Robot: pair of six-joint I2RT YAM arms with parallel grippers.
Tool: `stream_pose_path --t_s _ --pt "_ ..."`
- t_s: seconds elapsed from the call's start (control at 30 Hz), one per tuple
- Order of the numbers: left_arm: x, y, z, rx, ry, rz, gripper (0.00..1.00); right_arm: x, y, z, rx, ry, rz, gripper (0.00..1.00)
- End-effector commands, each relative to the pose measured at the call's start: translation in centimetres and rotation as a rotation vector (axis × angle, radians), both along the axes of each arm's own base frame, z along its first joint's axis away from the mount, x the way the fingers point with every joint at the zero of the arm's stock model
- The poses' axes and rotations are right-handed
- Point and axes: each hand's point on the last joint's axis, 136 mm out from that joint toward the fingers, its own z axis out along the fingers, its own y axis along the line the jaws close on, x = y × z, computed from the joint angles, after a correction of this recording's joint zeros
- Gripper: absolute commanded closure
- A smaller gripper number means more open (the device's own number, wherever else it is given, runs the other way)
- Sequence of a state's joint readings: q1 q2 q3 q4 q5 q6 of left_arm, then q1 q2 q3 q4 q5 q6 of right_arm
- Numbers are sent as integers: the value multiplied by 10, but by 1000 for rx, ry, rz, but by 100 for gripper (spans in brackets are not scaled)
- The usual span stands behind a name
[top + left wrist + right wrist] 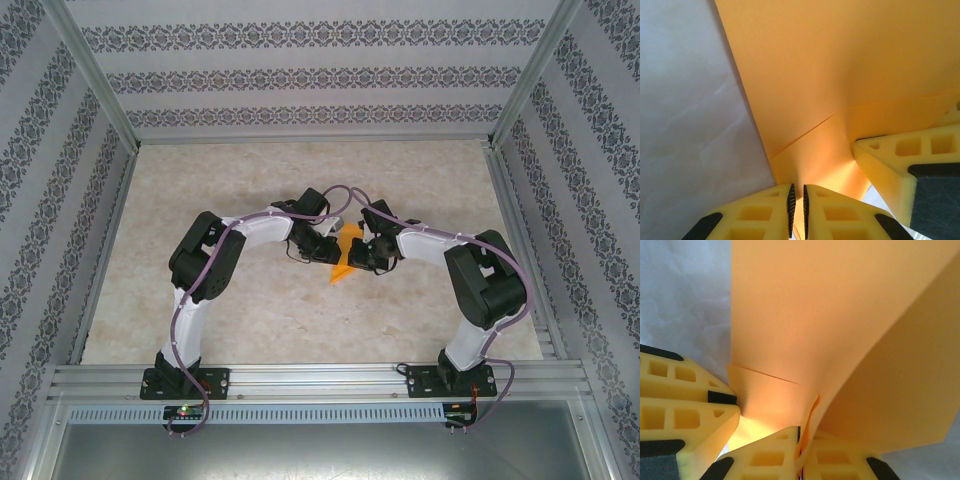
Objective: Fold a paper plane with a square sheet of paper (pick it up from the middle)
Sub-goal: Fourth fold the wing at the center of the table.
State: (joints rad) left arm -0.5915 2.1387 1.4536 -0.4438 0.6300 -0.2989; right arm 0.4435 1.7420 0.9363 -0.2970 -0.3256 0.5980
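Left pincer (797,202) part open & right pincer (801,447) pinched narrow on the orange paper (346,258), mid-frame. Paper's long axis runs up-frame btwn them; arms look equally near.

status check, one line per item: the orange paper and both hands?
paper: partly folded, layered with visible creases, pinched by the right hand only.
left hand: part open at the paper, a thin strip of it between the fingers.
right hand: shut on the paper, which curls and bunches at the pinch.
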Motion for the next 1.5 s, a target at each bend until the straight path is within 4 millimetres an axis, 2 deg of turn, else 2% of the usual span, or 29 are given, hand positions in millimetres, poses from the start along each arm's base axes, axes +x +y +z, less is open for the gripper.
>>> stream_pose_path --t_s 0.0,0.23,0.4,0.73,1.27,1.47 --pt "-10 9 -21 47 75 8 82 1 2 3 -10 -13 8 90" --pt "-11 7 -20 36 79 6 82 13 15 21 105 -44 -24 87" --pt "-13 8 -22 38 84 3 82 18 19 28 123 -57 -21 84" --pt "-14 10 -25 45 83 -1 82 13 7 41 113 -77 -32 76" --pt "-14 11 -23 52 80 1 82 11 1 52 140 -84 -36 77" --pt "-14 11 -23 52 81 -1 82 9 1 52 149 -80 -38 81"
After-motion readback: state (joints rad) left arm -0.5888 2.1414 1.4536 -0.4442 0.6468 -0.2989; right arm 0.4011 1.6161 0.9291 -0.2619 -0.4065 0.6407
